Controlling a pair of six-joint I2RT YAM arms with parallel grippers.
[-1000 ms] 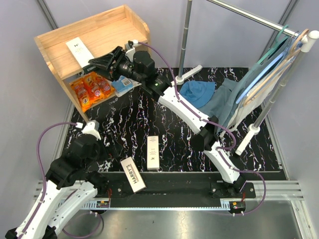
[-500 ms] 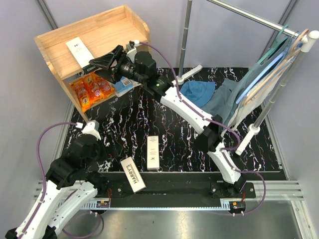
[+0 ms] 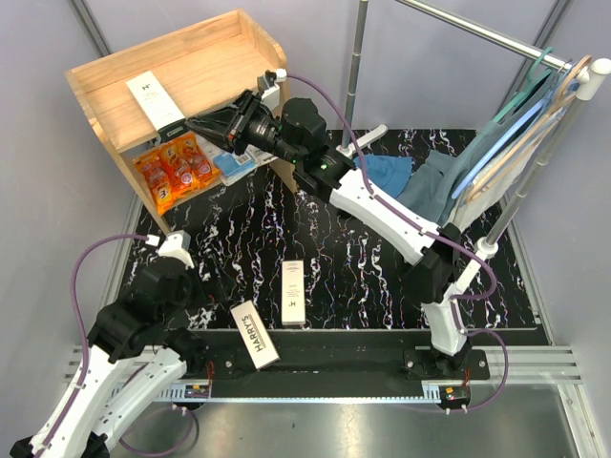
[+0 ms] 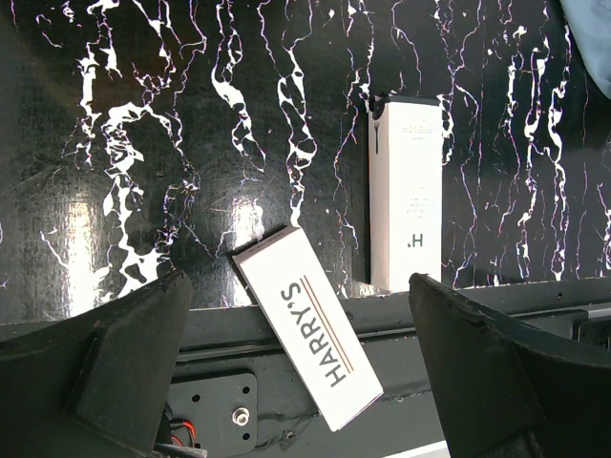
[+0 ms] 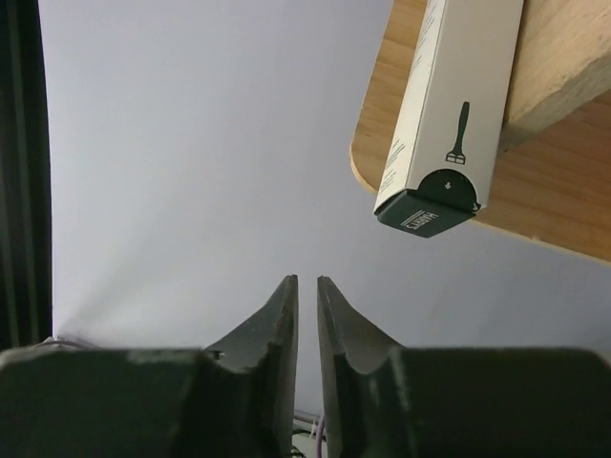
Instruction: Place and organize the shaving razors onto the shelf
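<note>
The light-wood shelf (image 3: 224,57) stands at the back left. One white Harry's box (image 3: 155,100) lies on its top level, and also shows in the right wrist view (image 5: 444,105) with its dark end sticking past the shelf edge (image 5: 563,143). Orange packs (image 3: 172,167) and a blue blister pack (image 3: 234,164) lie on the lower level. My right gripper (image 3: 194,123) (image 5: 306,280) hovers just in front of the shelf, jaws nearly together and empty. Two more Harry's boxes lie near the front edge: a slanted one (image 3: 254,334) (image 4: 305,339) and a straight one (image 3: 293,291) (image 4: 406,191). My left gripper (image 3: 212,286) (image 4: 305,363) is open above the slanted box.
A metal clothes rack (image 3: 355,67) with hanging blue cloths (image 3: 516,143) stands at the back right. A blue cloth (image 3: 377,176) lies on the black marbled table (image 3: 239,229) by the rack foot. The slanted box overhangs the table's near rail (image 4: 220,401).
My right gripper's fingers have closed from spread to nearly together, and the right arm has shifted to the right, away from the shelf front. The left arm and the boxes have not moved.
</note>
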